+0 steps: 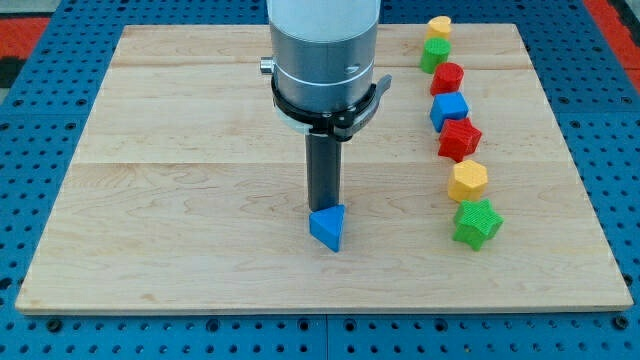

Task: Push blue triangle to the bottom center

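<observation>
The blue triangle [328,228] lies on the wooden board [180,200], a little below the middle and near the horizontal centre. My tip [322,207] stands right at the triangle's top edge, touching it or nearly so. The dark rod rises from there to the grey arm body at the view's top centre.
A column of blocks runs down the view's right: yellow [439,27], green [435,54], red [447,77], blue cube [449,109], red [459,139], yellow hexagon [468,181], green star [476,222]. The board's bottom edge [320,305] lies below the triangle.
</observation>
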Robot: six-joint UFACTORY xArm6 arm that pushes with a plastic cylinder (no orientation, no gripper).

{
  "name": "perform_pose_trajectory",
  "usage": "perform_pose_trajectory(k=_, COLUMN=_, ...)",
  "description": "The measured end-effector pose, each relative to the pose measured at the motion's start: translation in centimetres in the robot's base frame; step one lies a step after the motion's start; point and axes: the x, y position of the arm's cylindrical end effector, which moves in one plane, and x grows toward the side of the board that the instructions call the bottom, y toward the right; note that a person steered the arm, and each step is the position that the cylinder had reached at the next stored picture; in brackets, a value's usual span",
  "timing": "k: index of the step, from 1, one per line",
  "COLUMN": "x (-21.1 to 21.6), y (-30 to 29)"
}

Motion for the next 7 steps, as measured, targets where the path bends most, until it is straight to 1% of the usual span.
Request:
perform_pose_trajectory(k=3, x=0.9, y=0.0)
perform_pose_trajectory(k=5, x=2.4, y=-1.7)
perform_pose_trajectory(k=7, x=5.9, y=0.4)
